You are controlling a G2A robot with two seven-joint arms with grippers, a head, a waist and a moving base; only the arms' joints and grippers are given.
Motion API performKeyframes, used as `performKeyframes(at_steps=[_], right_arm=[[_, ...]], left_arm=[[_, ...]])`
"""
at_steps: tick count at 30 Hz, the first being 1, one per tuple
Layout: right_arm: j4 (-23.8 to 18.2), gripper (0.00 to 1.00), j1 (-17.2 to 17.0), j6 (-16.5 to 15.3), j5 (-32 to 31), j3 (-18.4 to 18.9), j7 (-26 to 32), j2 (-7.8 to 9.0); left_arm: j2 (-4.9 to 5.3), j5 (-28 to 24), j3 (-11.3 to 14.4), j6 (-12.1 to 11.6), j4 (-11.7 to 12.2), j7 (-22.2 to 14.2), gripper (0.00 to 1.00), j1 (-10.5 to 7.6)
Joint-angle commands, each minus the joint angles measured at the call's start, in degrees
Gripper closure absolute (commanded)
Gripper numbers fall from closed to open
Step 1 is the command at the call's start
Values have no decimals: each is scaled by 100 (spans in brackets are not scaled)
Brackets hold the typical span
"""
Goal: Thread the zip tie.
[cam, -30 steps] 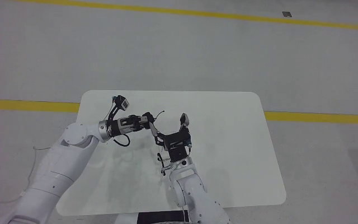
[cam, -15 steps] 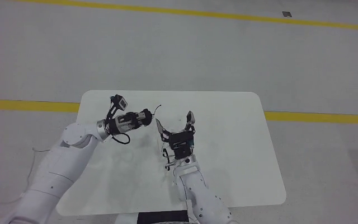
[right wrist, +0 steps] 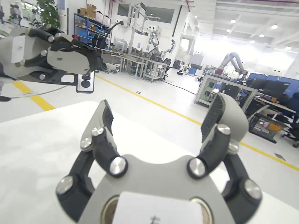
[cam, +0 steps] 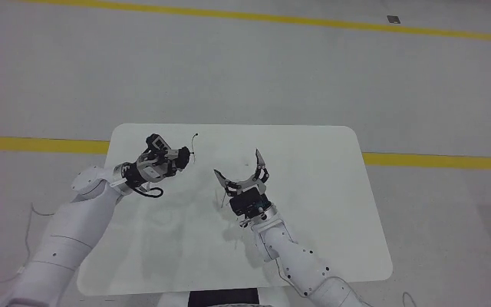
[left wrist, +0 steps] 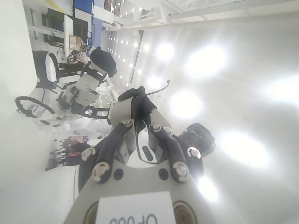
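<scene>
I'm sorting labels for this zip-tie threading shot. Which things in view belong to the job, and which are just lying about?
Part of the job:
- zip tie, one end sticking out free
- left gripper, shut on the zip tie, held above the table
- right gripper, open and holding nothing

Just lying about:
- white table
- yellow floor line
- workbenches in the room behind

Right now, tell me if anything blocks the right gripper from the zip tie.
Nothing visible does. The open right gripper sits apart from the zip tie pinched in the left gripper, with only open air between them.
</scene>
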Motion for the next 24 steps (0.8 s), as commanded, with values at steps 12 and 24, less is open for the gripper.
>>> performKeyframes(at_steps=[12,24], right_arm=[[83,0,218,-37,0,-291,4,94],[351,0,833,0,0,-1003,-367,246]], left_arm=[[-46,-256,143,1,-125,339,100,49],[-128,-803,412,394,138,337,100,-120]])
